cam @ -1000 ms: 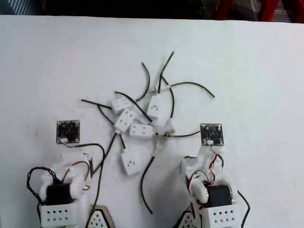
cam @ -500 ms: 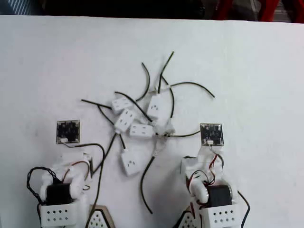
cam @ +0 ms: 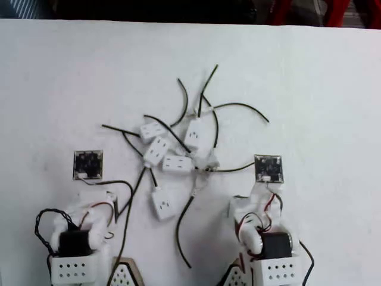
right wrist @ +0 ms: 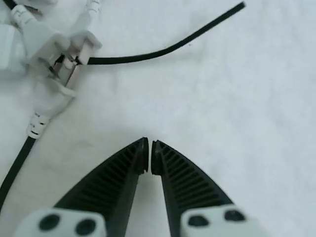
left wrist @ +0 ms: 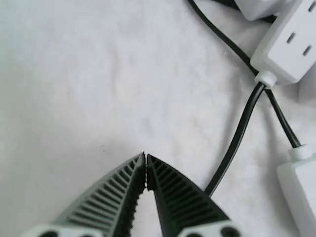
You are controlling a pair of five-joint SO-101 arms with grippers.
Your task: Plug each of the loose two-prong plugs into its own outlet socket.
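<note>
Lying bunched on white table (right wrist: 237, 98), loose plugs (right wrist: 54, 44), ahead of right gripper (right wrist: 149, 157), apart from its fingertips. Outlet socket (left wrist: 289, 49) and black cord (left wrist: 237, 138) near left gripper (left wrist: 146, 170), not touching. Both grippers pinched closed, holding nothing.

The white counter (cam: 309, 89) is bright all over, and the light seems to come from above. The black cords (cam: 177, 229) make only thin, soft shadows close beside them. The room (cam: 149, 9) past the far edge is dark. Faint grey shadows lie under the left tool (left wrist: 146, 170) and right tool (right wrist: 149, 157).
</note>
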